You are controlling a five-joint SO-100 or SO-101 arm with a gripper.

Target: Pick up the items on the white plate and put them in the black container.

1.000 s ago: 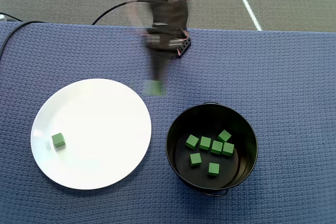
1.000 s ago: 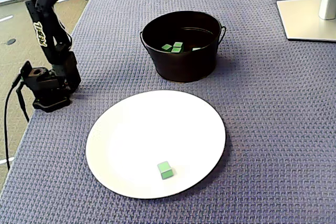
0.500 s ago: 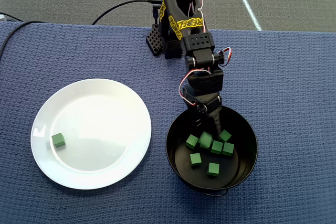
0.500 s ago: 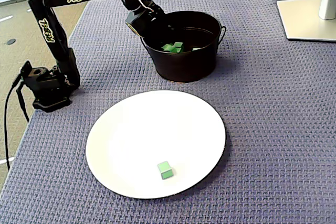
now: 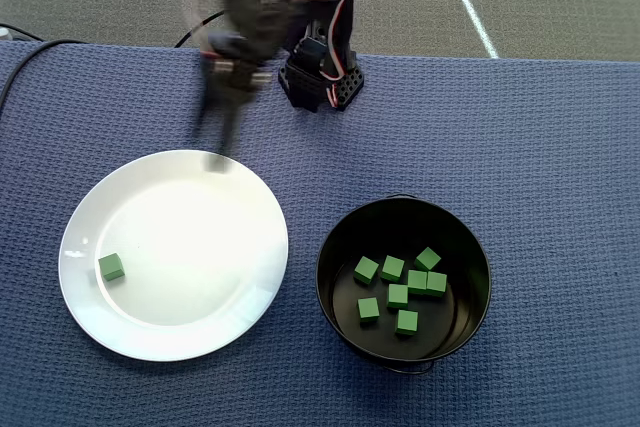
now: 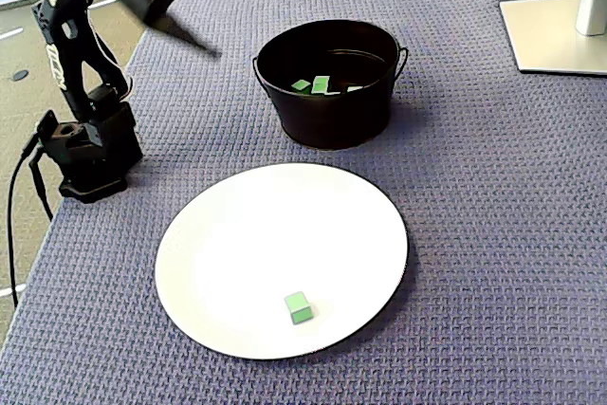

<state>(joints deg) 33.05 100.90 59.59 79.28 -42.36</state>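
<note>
On the plate (image 5: 180, 207), one cube (image 5: 111, 267) sits near its left rim in overhead view, rest bare. Eight cubes in pot (image 5: 330, 247). Claw (image 6: 223, 2) spread wide, empty, blurred, above tabletop.

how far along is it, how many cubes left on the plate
Nearly done. Eight green cubes lie in the black pot. The gripper is open and empty, blurred in mid-swing. One cube is left on the white plate.

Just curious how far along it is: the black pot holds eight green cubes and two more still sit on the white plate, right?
Not quite. The overhead view shows only one green cube left on the white plate; the black pot does hold eight.
</note>
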